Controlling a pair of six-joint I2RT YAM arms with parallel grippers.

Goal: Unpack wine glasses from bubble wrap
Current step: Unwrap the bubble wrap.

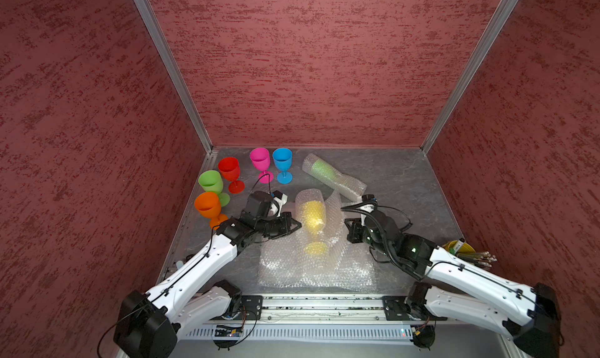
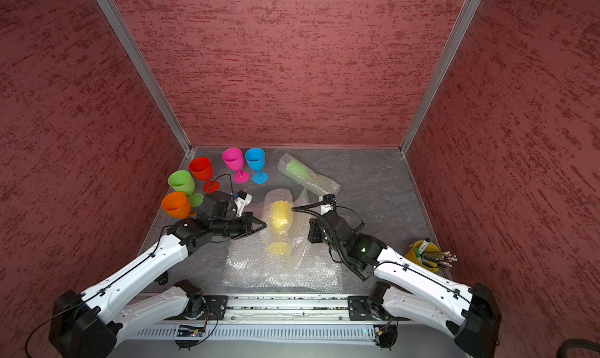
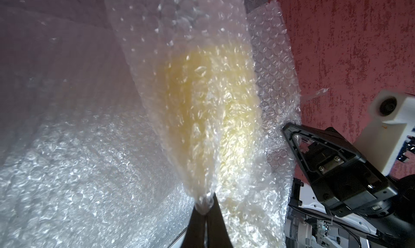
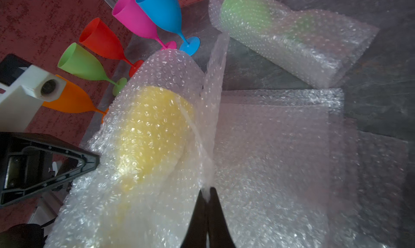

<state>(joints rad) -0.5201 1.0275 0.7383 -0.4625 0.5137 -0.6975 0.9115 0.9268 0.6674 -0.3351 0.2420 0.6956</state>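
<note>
Gripping dimpled bubble wrap from both sides, left claw and right claw are each pinched tight on the clear film.
Between them the yellow goblet shows blurred through its tube-like sleeve, over flat sheets. Beyond the right claw a second sleeve holds a green goblet; beyond the left claw stand smooth bare goblets: orange, light green, red, pink, blue.
</note>
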